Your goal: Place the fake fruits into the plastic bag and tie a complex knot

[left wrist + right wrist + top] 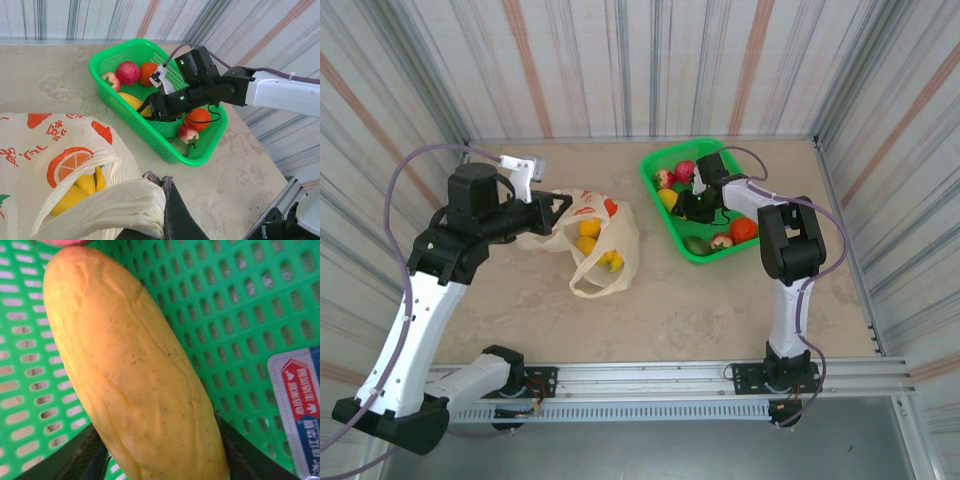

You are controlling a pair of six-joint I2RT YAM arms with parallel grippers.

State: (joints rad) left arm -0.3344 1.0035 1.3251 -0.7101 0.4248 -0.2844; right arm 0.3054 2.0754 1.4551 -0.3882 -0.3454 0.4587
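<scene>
Left claw (pixel 556 208) is clamped shut on the plastic bag (pixel 50 145) rim, and we see yellow bananas (pixel 82 187) inside. Right claw (pixel 690 205) is down in the green basket (pixel 102 55), straddling a banana (pixel 130 370) among the other fruits (pixel 129 72). We can't tell if it's actually pinching.

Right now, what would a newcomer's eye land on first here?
The bright green basket of fake fruits just right of the table's centre, with the right gripper inside it, fingers either side of a yellow banana. Then the fruit-printed plastic bag at centre left, its handle pinched in the left gripper.
</scene>
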